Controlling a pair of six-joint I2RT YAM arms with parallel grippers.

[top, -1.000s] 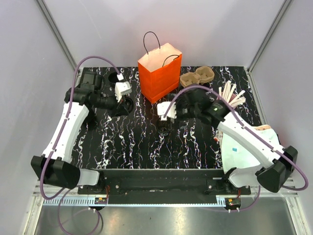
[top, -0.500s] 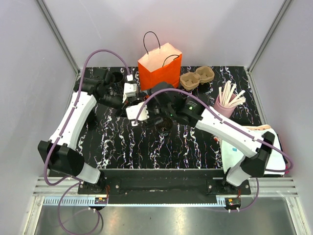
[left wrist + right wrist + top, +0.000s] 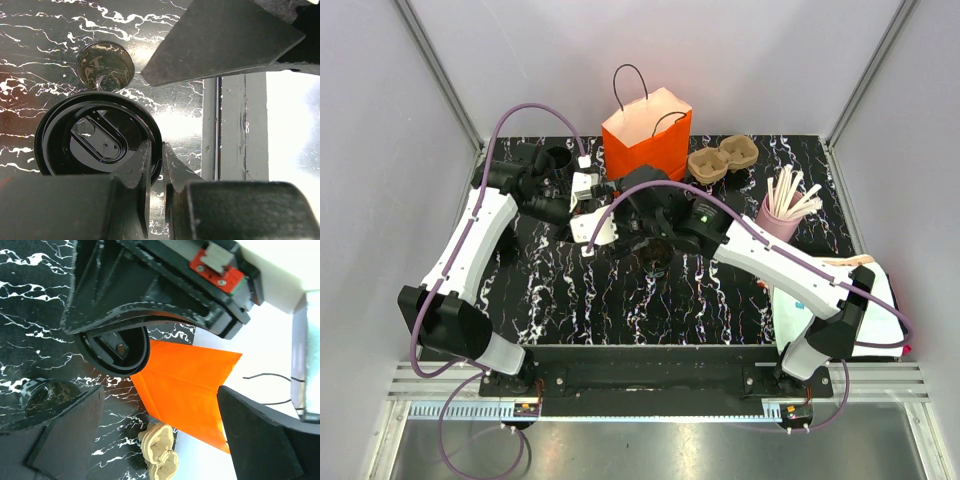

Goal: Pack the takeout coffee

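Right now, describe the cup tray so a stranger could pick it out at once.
Find the orange paper bag standing at the back middle of the black marbled table. Just beside it, on its right, lies the cup tray. It is pale brown moulded pulp with two round wells, unlike the pink cup of white sticks further right and nearer.

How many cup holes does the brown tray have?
2. The left hole sits beside the orange bag; the right hole is on the side away from it. The brown tray shows fully, so none seems hidden.
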